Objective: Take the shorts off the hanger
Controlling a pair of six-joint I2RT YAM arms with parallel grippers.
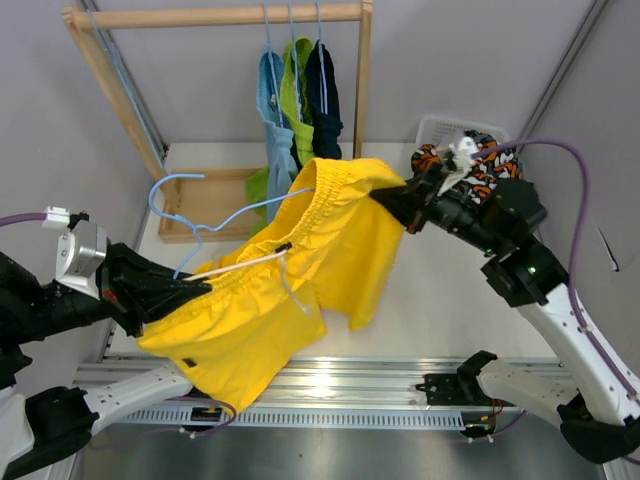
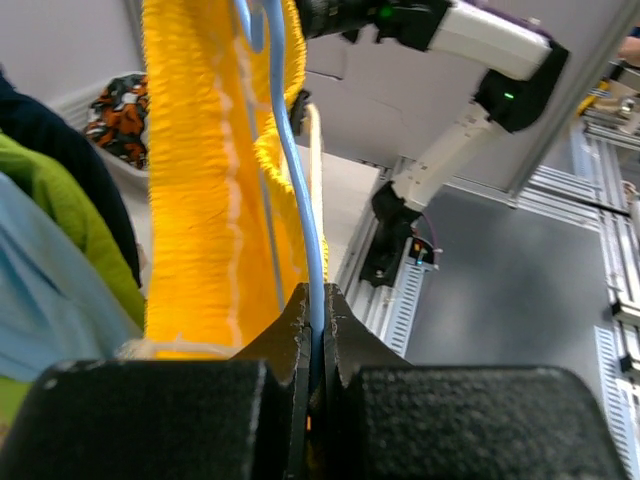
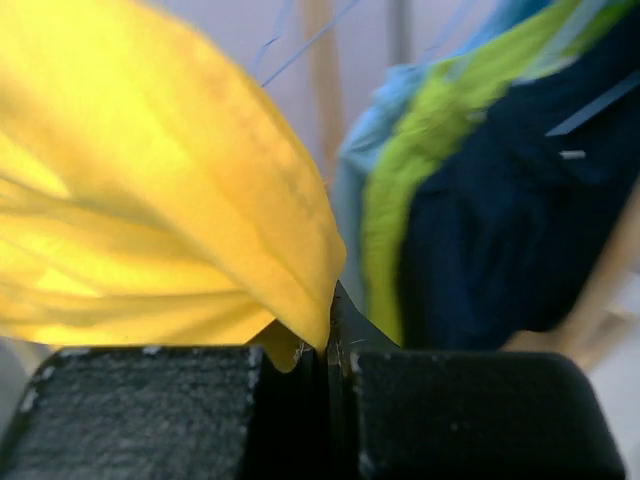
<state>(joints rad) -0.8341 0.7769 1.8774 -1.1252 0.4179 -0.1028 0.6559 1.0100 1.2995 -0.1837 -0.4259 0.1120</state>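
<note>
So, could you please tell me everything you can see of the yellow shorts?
The yellow shorts are bright, soft fabric with a gathered elastic waistband and a white drawstring. They hang stretched in mid-air, threaded on the light blue hanger, which the left gripper clamps. The right gripper pinches their far edge.

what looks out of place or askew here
The yellow shorts are off the rail, stretched in mid-air between left gripper and right gripper, with the blue hanger threaded through them, lying sideways.
</note>
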